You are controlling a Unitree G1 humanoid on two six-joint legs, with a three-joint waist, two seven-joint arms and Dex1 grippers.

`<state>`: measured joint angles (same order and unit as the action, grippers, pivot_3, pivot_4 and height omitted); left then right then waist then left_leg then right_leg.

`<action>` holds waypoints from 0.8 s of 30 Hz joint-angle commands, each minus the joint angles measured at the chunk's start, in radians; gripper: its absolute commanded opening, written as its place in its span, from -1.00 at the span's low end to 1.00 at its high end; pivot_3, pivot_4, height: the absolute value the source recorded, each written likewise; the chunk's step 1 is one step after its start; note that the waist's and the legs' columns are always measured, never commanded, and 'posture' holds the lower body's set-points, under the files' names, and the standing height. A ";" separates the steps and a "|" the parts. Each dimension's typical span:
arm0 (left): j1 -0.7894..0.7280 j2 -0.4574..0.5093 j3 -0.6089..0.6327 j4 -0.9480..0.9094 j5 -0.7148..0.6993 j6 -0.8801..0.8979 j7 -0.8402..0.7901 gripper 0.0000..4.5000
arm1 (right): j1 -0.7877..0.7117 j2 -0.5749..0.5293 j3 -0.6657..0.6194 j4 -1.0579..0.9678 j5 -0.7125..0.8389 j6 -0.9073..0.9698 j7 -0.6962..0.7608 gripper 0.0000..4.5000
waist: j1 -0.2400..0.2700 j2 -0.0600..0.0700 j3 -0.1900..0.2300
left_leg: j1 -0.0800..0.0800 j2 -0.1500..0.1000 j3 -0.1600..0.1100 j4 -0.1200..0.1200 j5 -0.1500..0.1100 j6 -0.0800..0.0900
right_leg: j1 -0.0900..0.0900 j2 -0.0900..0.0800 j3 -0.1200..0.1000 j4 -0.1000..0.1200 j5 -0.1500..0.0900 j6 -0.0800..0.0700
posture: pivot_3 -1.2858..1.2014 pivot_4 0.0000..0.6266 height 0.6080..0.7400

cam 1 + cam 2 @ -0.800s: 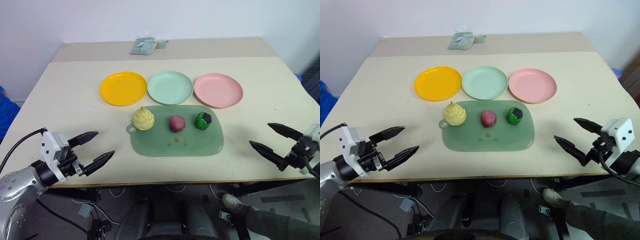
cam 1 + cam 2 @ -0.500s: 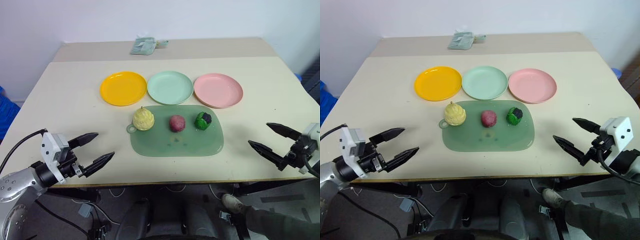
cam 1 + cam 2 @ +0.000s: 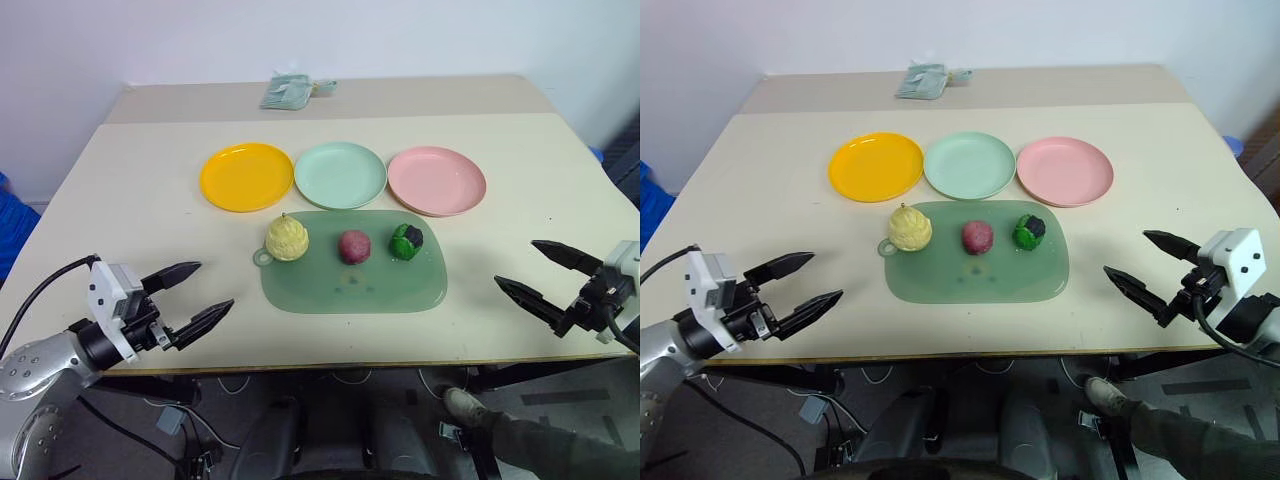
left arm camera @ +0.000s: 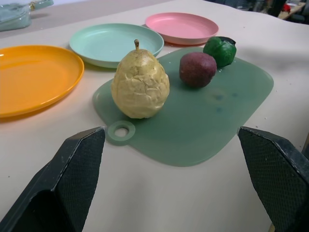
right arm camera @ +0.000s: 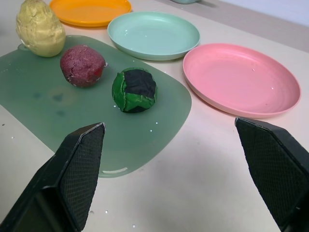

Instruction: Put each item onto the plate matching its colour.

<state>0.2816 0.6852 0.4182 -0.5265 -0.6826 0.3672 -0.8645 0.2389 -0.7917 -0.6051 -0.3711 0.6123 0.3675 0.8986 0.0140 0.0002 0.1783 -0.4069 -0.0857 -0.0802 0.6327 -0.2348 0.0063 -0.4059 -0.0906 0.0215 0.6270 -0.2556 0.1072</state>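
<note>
honestly nothing has changed in the last second: pear point(image 3: 287, 239), red ball point(image 3: 354, 246) and green ball point(image 3: 406, 241) still sit on the mat point(image 3: 352, 283), plates empty. left gripper point(image 3: 195, 296) and right gripper point(image 3: 541, 270) hover at the tabletop edge, fingers wide. sorting hasn't started.

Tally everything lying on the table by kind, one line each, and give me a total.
Plates: 3 (orange-yellow plate, mint green plate, pink plate)
Toy foods: 3 (pale yellow pear, dark red ball, green ball)
Green mat: 1
Pale green packet at the far edge: 1
Total: 8
</note>
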 commanded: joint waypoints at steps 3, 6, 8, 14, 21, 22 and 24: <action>-0.015 -0.017 -0.001 -0.031 -0.012 -0.006 0.028 1.00 | -0.022 0.001 0.014 -0.059 0.024 0.003 -0.007 0.95 | 0.000 0.000 0.000 | 0.000 0.000 0.000 0.000 0.000 0.000 | 0.000 0.000 0.000 0.000 0.000 0.000 | 0.03 -0.52 1.00; -0.035 -0.027 -0.003 -0.048 -0.026 0.004 0.055 1.00 | -0.045 0.004 0.045 -0.080 0.033 0.007 -0.010 0.95 | 0.000 0.000 0.000 | 0.000 0.000 0.000 0.000 0.000 0.000 | 0.000 0.000 0.000 0.000 0.000 0.000 | 0.03 -0.52 1.00; -0.060 -0.030 -0.008 -0.055 -0.048 0.033 0.090 1.00 | -0.074 0.010 0.079 -0.096 0.042 0.011 -0.016 0.95 | 0.000 0.000 0.000 | 0.000 0.000 0.000 0.000 0.000 0.000 | 0.000 0.000 0.000 0.000 0.000 0.000 | 0.03 -0.52 1.00; -0.183 -0.029 -0.073 -0.075 -0.058 0.204 0.275 1.00 | -0.208 0.049 0.221 -0.109 0.052 0.015 -0.037 0.95 | 0.000 -0.001 0.000 | 0.000 0.000 0.000 0.000 0.000 0.000 | 0.000 0.000 0.000 0.000 0.000 0.000 | 0.03 -0.52 1.00; -0.326 -0.097 -0.185 -0.045 -0.019 0.278 0.405 1.00 | -0.289 0.068 0.321 -0.096 0.018 -0.005 -0.034 0.95 | 0.001 -0.001 0.000 | 0.000 -0.001 0.000 0.001 0.000 0.000 | -0.001 0.001 -0.001 0.002 0.002 0.004 | 0.03 -0.52 1.00; -0.337 -0.108 -0.202 -0.041 -0.007 0.286 0.423 1.00 | -0.296 0.068 0.327 -0.095 0.018 -0.007 -0.032 0.95 | 0.000 -0.001 0.000 | 0.000 -0.001 0.000 0.001 0.000 0.000 | -0.001 0.001 -0.001 0.002 0.002 0.003 | 0.03 -0.52 1.00; -0.367 -0.143 -0.246 -0.030 0.023 0.291 0.464 1.00 | -0.313 0.067 0.339 -0.091 0.018 -0.010 -0.023 0.95 | 0.000 -0.001 0.000 | 0.000 -0.001 0.000 0.000 0.000 0.000 | -0.001 0.001 -0.001 0.002 0.002 0.004 | 0.03 -0.52 1.00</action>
<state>-0.0608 0.5593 0.1955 -0.5503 -0.6809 0.6542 -0.4335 -0.0492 -0.7252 -0.2670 -0.4445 0.6299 0.3792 0.8672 0.0142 -0.0009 0.1786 -0.4071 -0.0866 -0.0805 0.6326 -0.2346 0.0062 -0.4074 -0.0898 0.0210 0.6287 -0.2533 0.1112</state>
